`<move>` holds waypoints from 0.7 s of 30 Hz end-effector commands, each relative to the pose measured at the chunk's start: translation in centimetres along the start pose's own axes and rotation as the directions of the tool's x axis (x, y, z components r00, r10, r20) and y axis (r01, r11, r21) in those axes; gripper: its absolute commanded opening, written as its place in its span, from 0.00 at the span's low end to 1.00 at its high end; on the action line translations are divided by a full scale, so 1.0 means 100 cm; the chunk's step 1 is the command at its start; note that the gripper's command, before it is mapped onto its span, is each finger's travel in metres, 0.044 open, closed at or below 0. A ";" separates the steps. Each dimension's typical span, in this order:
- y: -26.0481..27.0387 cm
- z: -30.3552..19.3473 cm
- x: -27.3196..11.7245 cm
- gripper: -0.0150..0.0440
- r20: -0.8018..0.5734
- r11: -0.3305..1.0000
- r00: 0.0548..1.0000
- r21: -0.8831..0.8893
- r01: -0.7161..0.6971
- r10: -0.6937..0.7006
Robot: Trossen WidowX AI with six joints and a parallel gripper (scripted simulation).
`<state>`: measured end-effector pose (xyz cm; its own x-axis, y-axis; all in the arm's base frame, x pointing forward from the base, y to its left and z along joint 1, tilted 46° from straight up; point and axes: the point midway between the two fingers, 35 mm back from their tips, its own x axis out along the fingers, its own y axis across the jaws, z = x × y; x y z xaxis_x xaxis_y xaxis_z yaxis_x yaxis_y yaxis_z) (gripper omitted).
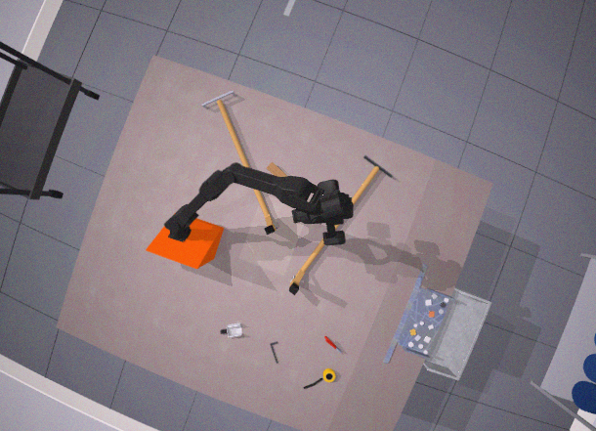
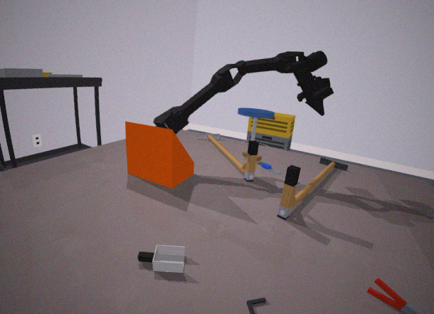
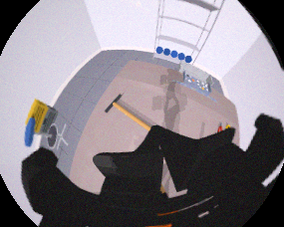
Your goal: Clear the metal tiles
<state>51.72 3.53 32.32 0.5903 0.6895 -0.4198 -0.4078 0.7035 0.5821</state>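
Though high above the table (image 1: 161, 130) (image 2: 89, 216) (image 3: 135, 75), gripper (image 1: 334, 237) (image 2: 322, 112) (image 3: 155, 128) fully closed, nothing in its grasp.

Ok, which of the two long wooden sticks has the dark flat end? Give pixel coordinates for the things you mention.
The long wooden-handled scraper with the dark flat blade (image 1: 362, 186) (image 2: 314, 183) (image 3: 132, 116), nearer the metal bench plate (image 1: 415, 316). The other wooden-handled tool (image 1: 232, 130) (image 2: 225, 152) ends in a pale, pronged head.

Yellow tape measure (image 1: 329, 375) — red-handled pliers (image 1: 330, 342) (image 2: 389, 293), black hex key (image 1: 275, 352) (image 2: 253, 304)
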 end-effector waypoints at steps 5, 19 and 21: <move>-0.017 -0.016 0.014 0.25 -0.058 1.000 0.998 0.027 -0.009 0.011; -0.038 -0.044 0.033 0.25 -0.147 0.997 0.989 0.072 -0.024 0.034; -0.041 -0.048 0.035 0.25 -0.159 0.997 0.987 0.079 -0.026 0.039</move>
<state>52.03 3.83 26.34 0.4772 0.7273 -0.4932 -0.3736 0.6759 0.6352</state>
